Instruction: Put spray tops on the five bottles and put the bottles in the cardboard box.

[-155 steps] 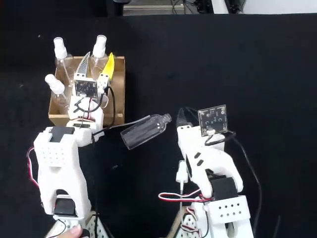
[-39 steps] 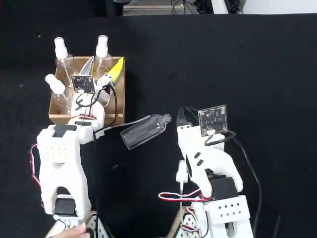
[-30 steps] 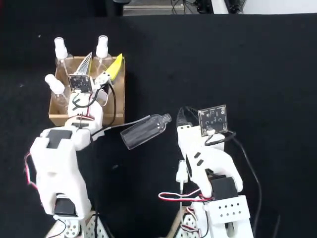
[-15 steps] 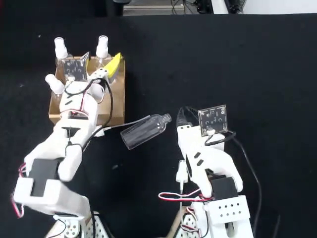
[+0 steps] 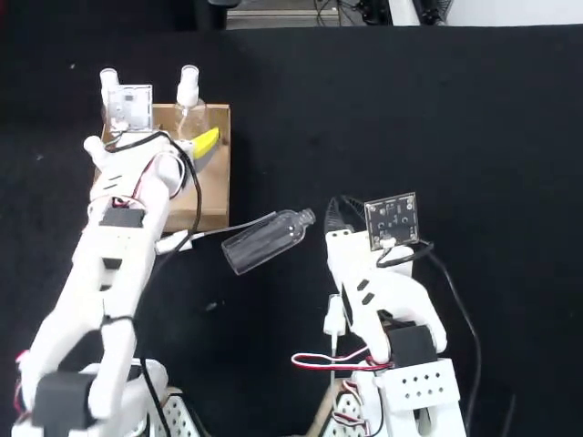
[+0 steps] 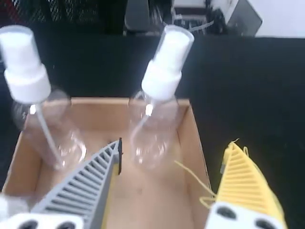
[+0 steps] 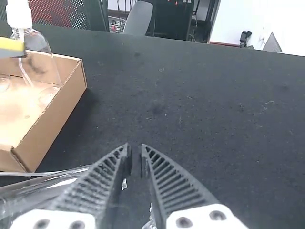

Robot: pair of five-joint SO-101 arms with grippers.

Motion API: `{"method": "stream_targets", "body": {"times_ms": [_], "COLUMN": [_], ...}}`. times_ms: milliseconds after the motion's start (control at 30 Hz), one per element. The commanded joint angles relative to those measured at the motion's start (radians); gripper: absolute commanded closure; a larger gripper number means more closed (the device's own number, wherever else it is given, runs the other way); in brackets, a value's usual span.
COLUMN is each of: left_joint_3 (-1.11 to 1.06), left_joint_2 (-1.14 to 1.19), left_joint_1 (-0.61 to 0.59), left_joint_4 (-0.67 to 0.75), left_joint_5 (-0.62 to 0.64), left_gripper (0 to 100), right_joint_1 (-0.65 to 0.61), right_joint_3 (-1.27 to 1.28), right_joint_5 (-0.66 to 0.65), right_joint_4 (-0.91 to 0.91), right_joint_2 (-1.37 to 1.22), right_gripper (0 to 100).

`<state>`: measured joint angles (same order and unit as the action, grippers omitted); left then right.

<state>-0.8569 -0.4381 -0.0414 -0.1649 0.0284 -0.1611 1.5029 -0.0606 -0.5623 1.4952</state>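
The cardboard box (image 5: 214, 187) stands at the far left and holds three clear bottles with white spray tops (image 5: 189, 86). My left gripper (image 5: 187, 137) hangs open over the box. Its grey and yellow fingers (image 6: 243, 186) are spread wide with nothing between them, just short of two of the bottles (image 6: 157, 129) at the box's far wall. An uncapped clear bottle (image 5: 269, 238) lies on its side on the black table between the arms. A loose white spray top with a thin tube lies beside it. My right gripper (image 5: 332, 214) is shut and empty, just right of that bottle's neck.
The black table (image 5: 410, 118) stretches to the right and far side of the box. In the right wrist view the box (image 7: 43, 124) lies beyond the lying bottle (image 7: 28, 200). Chairs and room clutter stand past the far table edge.
The left gripper's fingers have drawn back over the box toward its near side and opened wider. The right arm and the lying bottle have not moved.
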Motion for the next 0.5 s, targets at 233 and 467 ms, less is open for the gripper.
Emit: {"method": "stream_targets", "body": {"times_ms": [233, 467], "left_joint_3": [-0.027, -0.012], "left_joint_2": [-0.284, -0.25], "left_joint_1": [-0.016, 0.027], "left_joint_4": [-0.278, -0.25], "left_joint_5": [0.014, 0.029], "left_gripper": [68, 90], "right_joint_1": [-0.006, -0.006], "right_joint_3": [-0.005, -0.005], "right_joint_5": [-0.002, -0.002], "right_joint_4": [0.023, 0.021], "right_joint_2": [0.025, 0.025], "right_gripper": [98.7, 98.7]}}
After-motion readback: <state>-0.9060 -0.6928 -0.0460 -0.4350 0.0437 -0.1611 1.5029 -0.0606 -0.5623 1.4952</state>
